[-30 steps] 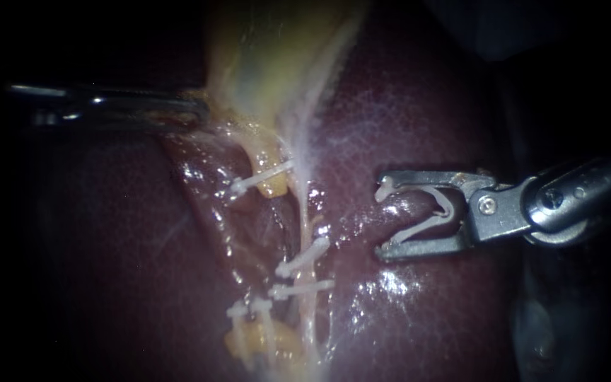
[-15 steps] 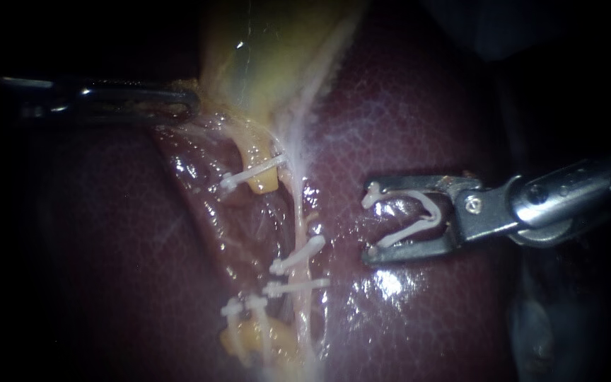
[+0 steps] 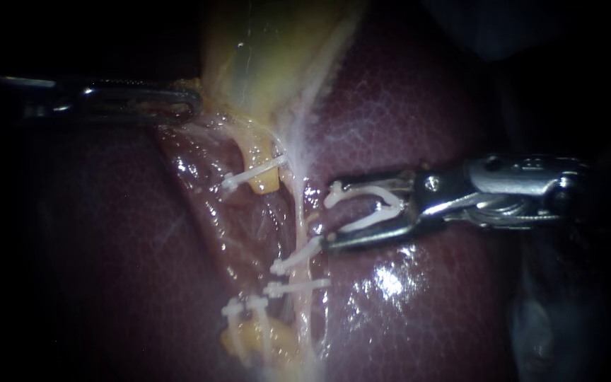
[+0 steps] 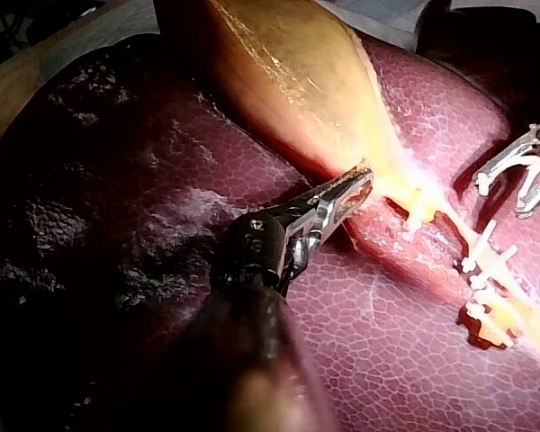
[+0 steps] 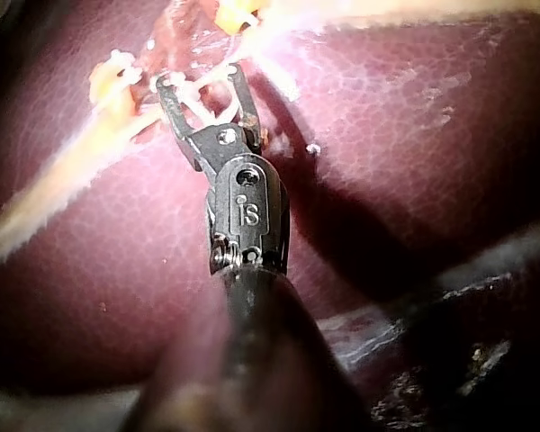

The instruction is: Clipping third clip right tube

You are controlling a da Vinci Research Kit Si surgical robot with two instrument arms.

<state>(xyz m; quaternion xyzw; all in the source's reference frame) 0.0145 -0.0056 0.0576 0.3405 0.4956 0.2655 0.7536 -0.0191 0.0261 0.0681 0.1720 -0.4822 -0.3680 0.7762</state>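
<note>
My right instrument (image 3: pixel 329 216) comes in from the right over the liver (image 3: pixel 426 106), its jaws spread wide and holding an open white clip (image 3: pixel 376 205) from both sides. The jaw tips lie just right of the pale right tube (image 3: pixel 298 205); nothing of the tube is between them. The lower tip touches the upper of two white clips (image 3: pixel 298 256) that sit on that tube. My left instrument (image 3: pixel 189 105) is shut on the edge of the yellow gallbladder (image 3: pixel 263 56) and holds it taut. In the right wrist view the right instrument (image 5: pixel 202 79) shows the clip between its jaws.
A left tube carries one clip (image 3: pixel 252 173) higher up and more clips (image 3: pixel 245 308) near a yellow stump lower down. Wet dark liver (image 3: pixel 107 233) surrounds the cleft. In the left wrist view my left instrument (image 4: pixel 355 184) grips the gallbladder's margin (image 4: pixel 297 81).
My right instrument has moved left towards the right tube and rolled, bringing the open clip from mid-liver to beside the tube. My left instrument keeps its hold.
</note>
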